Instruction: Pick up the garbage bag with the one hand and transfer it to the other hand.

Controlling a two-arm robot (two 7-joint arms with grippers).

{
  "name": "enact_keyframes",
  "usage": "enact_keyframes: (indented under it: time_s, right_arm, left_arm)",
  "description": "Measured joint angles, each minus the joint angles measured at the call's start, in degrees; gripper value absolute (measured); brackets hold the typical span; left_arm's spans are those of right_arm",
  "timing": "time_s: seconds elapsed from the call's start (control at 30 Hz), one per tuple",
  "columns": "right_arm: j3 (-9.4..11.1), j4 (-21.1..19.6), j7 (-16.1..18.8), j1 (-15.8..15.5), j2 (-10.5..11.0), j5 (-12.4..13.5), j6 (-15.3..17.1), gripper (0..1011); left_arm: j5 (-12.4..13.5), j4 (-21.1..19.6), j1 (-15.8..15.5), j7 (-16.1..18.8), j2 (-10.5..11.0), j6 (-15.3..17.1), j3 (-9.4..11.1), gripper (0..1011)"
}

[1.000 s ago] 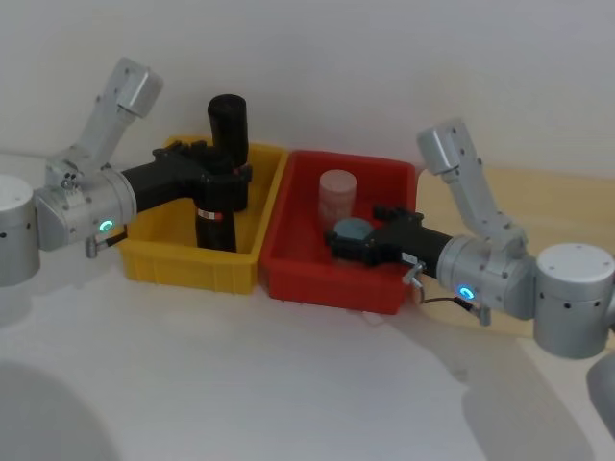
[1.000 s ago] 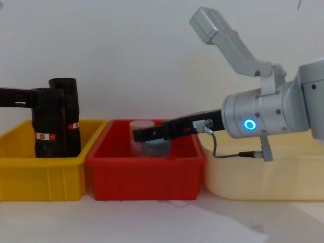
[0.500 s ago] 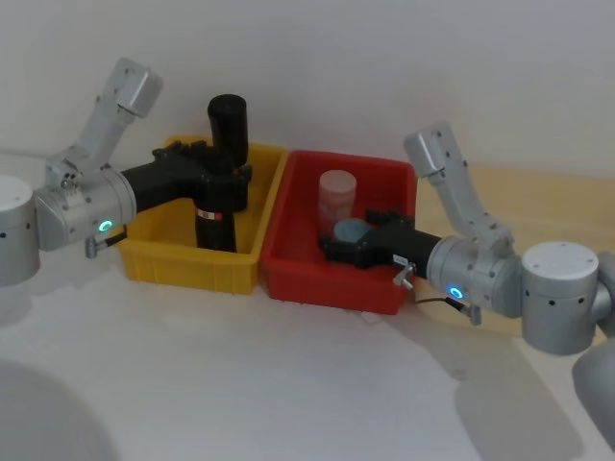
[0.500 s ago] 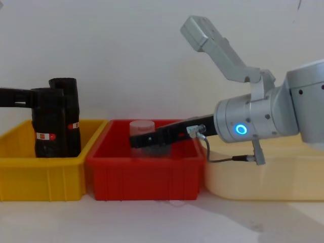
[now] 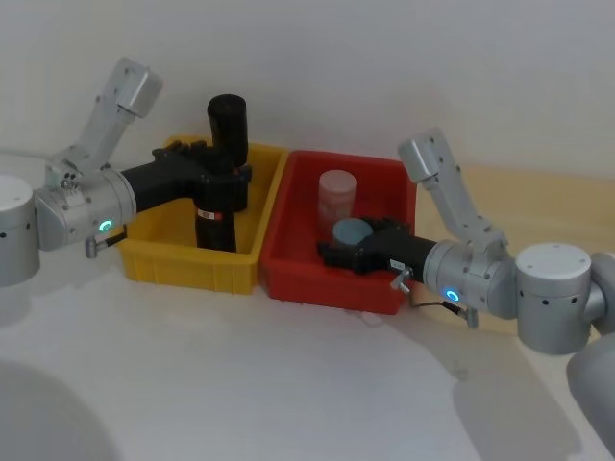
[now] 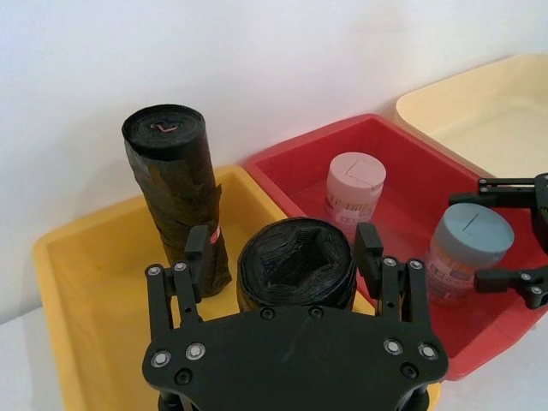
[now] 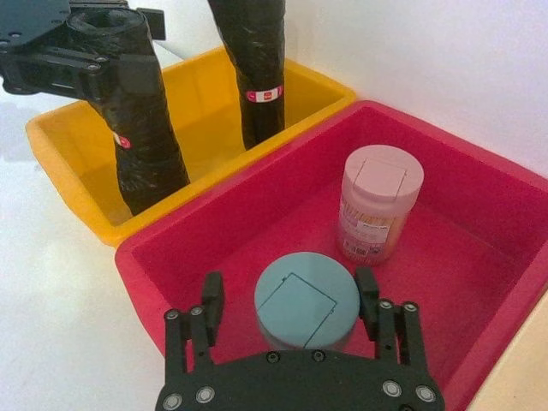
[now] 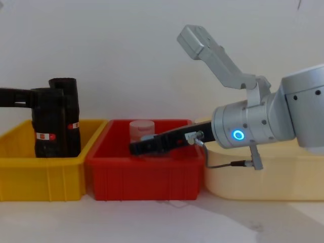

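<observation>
Count: two black rolls, two jars, three bins, two grippers.

The left gripper (image 6: pixel 282 247) is spread, one finger on each side of the top of the bag (image 7: pixel 137 128), with a gap showing at one finger. The bag stands upright in the yellow bin (image 7: pixel 73 184). Just beyond the fingertips stands the slim roll (image 7: pixel 257 60).

The right gripper (image 7: pixel 289 295) is spread astride the blue-lidded jar (image 7: pixel 306 304) in the red bin (image 7: pixel 214 244). The pink jar (image 7: pixel 377 205) stands past its fingertips. The cream bin (image 8: pixel 263 182) lies beside the right arm.

Stickers: orange-red and white on the bag, red on the slim roll (no writing legible on either, nor on the pink jar's label).

In the chest view the bin wall hides the bag's foot.
</observation>
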Motion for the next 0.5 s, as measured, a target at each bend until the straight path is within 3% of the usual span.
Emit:
enact_keyframes:
  time_s: [0.27, 0.33, 0.5]
  right_arm:
    - [-0.05, 0.58, 0.19, 0.15, -0.2, -0.14, -0.01, 762]
    - [-0.05, 0.66, 0.21, 0.17, -0.22, -0.15, -0.01, 684]
    - [-0.08, 0.85, 0.29, 0.21, -0.3, -0.19, -0.02, 660]
  left_arm:
    - [0.0, 0.0, 0.0, 0.0, 0.0, 0.0, 0.0, 993]
    - [0.0, 0.0, 0.0, 0.0, 0.0, 0.0, 0.0, 951]
    - [0.0, 0.0, 0.0, 0.0, 0.0, 0.0, 0.0, 830]
